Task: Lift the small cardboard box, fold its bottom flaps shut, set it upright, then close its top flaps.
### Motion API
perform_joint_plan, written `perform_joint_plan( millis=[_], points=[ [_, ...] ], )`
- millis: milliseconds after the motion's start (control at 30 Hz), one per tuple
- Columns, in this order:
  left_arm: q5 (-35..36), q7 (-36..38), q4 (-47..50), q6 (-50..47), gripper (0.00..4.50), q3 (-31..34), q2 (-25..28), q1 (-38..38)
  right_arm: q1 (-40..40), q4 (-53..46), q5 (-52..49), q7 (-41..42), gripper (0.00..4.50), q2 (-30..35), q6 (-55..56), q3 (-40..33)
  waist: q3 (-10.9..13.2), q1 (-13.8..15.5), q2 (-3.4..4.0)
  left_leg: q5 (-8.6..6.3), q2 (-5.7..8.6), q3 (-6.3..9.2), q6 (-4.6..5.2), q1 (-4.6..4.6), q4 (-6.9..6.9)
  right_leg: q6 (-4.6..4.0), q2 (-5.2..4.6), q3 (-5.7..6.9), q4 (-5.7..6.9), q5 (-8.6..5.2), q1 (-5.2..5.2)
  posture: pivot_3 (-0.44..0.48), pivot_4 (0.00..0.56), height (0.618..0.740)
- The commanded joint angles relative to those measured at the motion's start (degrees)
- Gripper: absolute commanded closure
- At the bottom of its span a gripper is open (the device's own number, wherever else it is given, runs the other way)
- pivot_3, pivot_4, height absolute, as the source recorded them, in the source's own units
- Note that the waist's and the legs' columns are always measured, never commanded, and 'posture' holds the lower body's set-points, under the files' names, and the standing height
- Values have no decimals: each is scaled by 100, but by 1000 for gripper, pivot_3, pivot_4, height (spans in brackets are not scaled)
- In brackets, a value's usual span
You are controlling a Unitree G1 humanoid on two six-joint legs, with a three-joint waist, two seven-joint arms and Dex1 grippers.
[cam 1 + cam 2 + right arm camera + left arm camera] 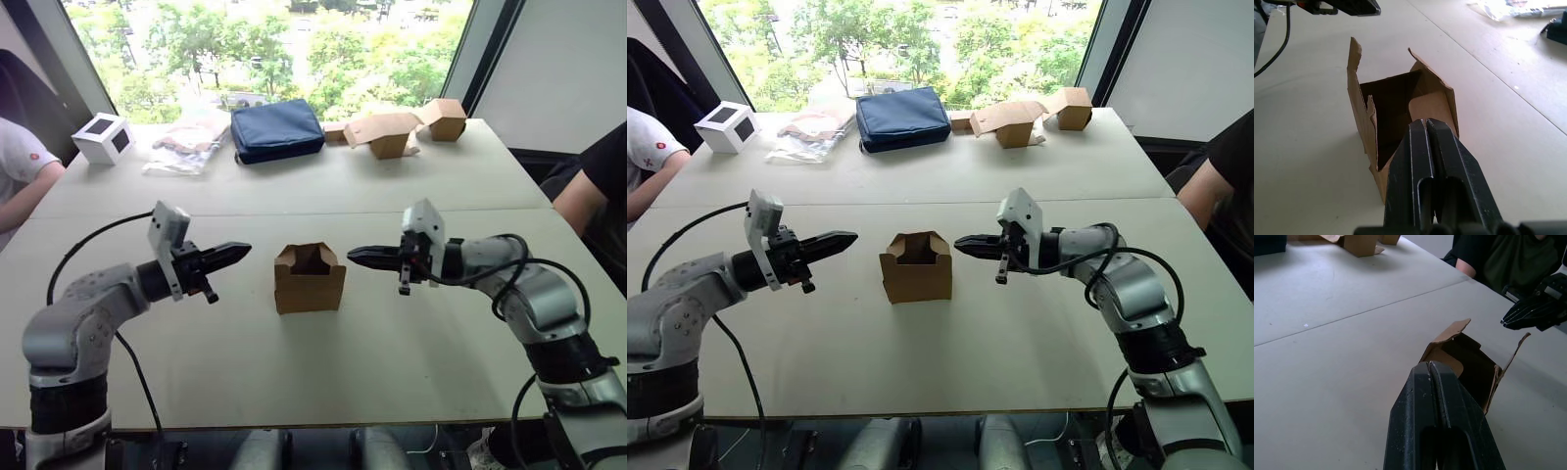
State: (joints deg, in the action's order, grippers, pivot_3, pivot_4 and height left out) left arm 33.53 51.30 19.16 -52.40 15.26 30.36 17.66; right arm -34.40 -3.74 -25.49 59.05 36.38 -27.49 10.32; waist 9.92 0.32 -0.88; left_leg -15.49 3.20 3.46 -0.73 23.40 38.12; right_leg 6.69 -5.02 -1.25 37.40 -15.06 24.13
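The small cardboard box [310, 281] stands upright on the table's middle, its top open. Its top flaps [1432, 87], brown with curved, notched edges, stick up around the opening. The bottom flaps are hidden under the box. My left gripper [243, 253] hovers shut a short way to the box's left, tips pointing at it. My right gripper [355, 254] hovers shut just right of the box, also pointing at it. Neither touches the cardboard. In the wrist views, each gripper's shut fingers [1436, 396] aim at the open box [1469, 363].
At the table's far side lie a white cube with a dark window [104, 137], a clear plastic bag [186, 142], a navy pouch [277, 129] and larger tan boxes [397, 129]. A person sits at each side, left [18, 166] and right [593, 186].
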Motion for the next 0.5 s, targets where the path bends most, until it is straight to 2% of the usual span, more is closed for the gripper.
perform_joint_plan(
  millis=[33,233,367,500],
  points=[
    [-38,-9,-20,417,4474,-245,76,3,-313,323,335,110,4500,-252,389,166,0,-4,0,1,0,1,-1,1,-2,0,0,1,0,0,2,0,150,740],
    [-182,30,-425,784,4474,-789,157,236,-473,846,682,273,4500,-528,698,323,0,1,0,2,0,0,-4,2,-2,-1,0,1,0,0,4,0,150,740],
    [-597,37,-787,1062,4474,-1343,274,489,-519,1070,892,355,4500,-623,836,420,0,-11,1,2,1,0,-4,1,-3,-1,2,1,0,0,5,0,150,740],
    [-697,95,-1076,1267,4474,-1596,234,746,-552,1288,1129,359,4500,-722,987,520,0,-28,1,3,2,-1,-4,2,-3,-1,2,1,1,0,7,0,150,740]
  ],
)
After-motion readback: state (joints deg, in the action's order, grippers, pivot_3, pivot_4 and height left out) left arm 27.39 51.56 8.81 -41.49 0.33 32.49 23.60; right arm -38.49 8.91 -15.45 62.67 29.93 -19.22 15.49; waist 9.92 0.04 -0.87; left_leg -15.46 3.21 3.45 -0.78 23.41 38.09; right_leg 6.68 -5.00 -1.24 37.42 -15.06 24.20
